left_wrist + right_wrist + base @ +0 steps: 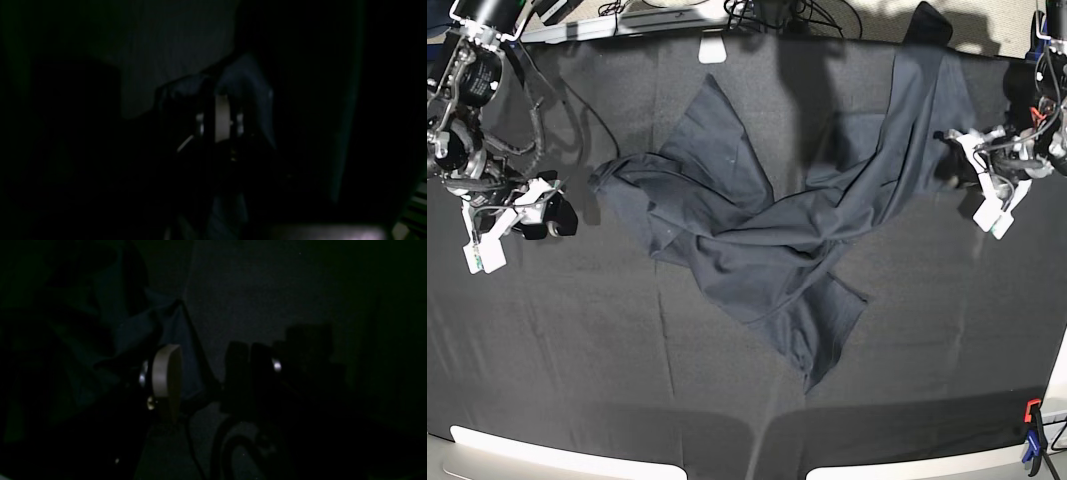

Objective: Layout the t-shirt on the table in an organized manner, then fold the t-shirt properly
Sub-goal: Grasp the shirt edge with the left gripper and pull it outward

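The dark navy t-shirt (pixel 757 230) lies crumpled across the middle of the table (pixel 577 380). One long part stretches up toward the back right. My left gripper (pixel 975 175) is at that right edge of the cloth. In the left wrist view its fingers (pixel 222 116) are pressed together, with bluish t-shirt cloth (pixel 247 76) bunched around them. My right gripper (pixel 512 220) stands open just off the shirt's left edge. In the right wrist view its gap (pixel 206 353) is empty, and the t-shirt folds (pixel 110 323) lie beside its pale finger (pixel 166 380).
An orange-and-blue clamp (pixel 1032 440) grips the front right corner. A pale rim (pixel 547 455) runs along the front edge. Cables (pixel 767 15) and a white block (pixel 715 47) sit at the back edge. Both wrist views are very dark.
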`<state>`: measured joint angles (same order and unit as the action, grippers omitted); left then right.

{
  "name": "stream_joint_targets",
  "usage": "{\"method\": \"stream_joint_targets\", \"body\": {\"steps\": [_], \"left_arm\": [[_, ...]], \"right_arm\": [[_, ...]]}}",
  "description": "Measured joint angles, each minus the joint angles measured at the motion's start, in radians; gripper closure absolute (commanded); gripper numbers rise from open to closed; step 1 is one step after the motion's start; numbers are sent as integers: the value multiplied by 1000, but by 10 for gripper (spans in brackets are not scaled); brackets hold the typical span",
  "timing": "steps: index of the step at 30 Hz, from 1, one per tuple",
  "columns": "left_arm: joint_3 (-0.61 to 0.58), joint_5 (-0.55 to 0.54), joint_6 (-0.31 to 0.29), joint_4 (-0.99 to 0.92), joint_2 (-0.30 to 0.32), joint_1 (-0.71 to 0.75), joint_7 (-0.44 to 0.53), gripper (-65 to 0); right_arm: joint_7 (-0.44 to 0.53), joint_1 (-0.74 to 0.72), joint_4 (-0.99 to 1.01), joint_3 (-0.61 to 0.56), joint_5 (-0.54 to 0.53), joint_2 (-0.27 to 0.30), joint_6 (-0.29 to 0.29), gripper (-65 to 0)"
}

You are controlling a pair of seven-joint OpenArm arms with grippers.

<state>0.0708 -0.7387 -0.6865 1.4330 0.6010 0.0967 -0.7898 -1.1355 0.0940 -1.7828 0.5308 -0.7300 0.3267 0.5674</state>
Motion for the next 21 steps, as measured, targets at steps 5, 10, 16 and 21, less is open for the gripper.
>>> {"method": "stream_joint_targets", "body": {"steps": [5, 10, 16, 21], "left_arm": [[73, -2, 70, 14, 9, -28, 57, 0], [259, 76, 130, 97, 9, -57, 193, 0], [358, 137, 163, 152, 11, -61, 211, 0], [358, 41, 145, 158, 9, -26, 128, 0]], "right_arm": [[0, 0, 0, 0, 1, 0, 0, -321], [0, 0, 0, 0, 1, 0, 0, -321], [0, 0, 0, 0, 0, 0, 0, -321], [0, 0, 0, 0, 0, 0, 0, -321]]}}
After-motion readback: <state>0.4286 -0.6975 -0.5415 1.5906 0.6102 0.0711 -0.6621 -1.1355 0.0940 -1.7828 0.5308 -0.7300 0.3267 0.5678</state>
